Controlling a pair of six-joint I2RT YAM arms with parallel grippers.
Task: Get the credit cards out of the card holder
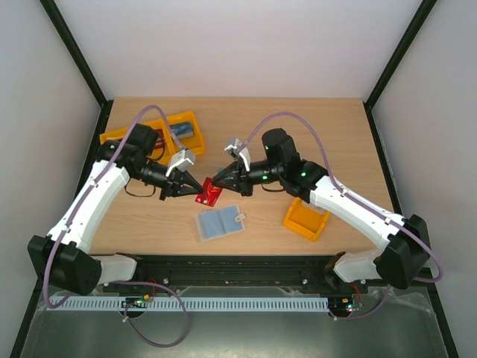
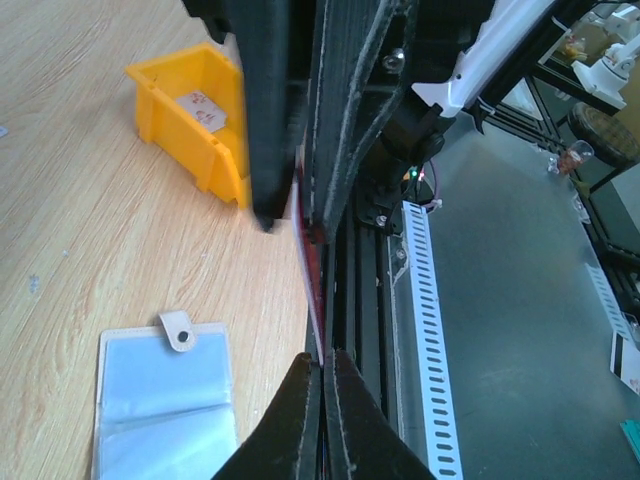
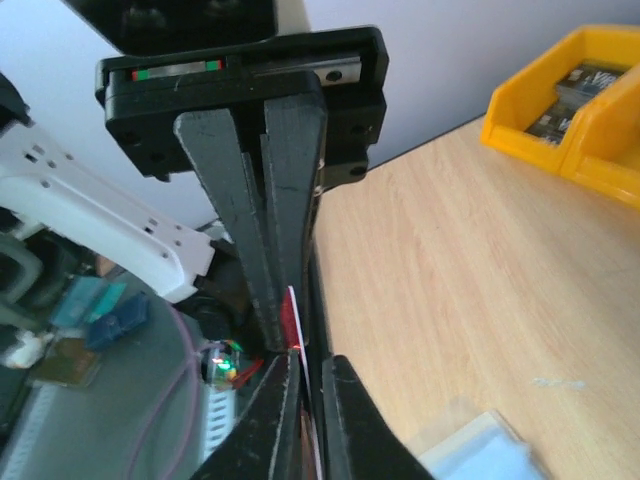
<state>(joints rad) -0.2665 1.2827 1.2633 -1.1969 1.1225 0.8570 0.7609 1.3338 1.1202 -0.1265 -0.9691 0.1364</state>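
From the top camera I saw the left gripper (image 1: 195, 187) and right gripper (image 1: 217, 181) meeting tip to tip above the table (image 1: 298, 134). The left pinched the dark red card (image 1: 209, 196) as the right was closing on it, and the card holder (image 1: 220, 223) lay open just beside it, nearer the bases. My left wrist view showed its fingers clamped on the card's edge, the holder flat below, and a yellow bin (image 2: 190, 130) beyond. The right wrist view showed its fingers closing on the card.

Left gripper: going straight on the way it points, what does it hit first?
Probably the right gripper, facing it almost tip to tip across the dark red card the left pinches and the right is closing on.
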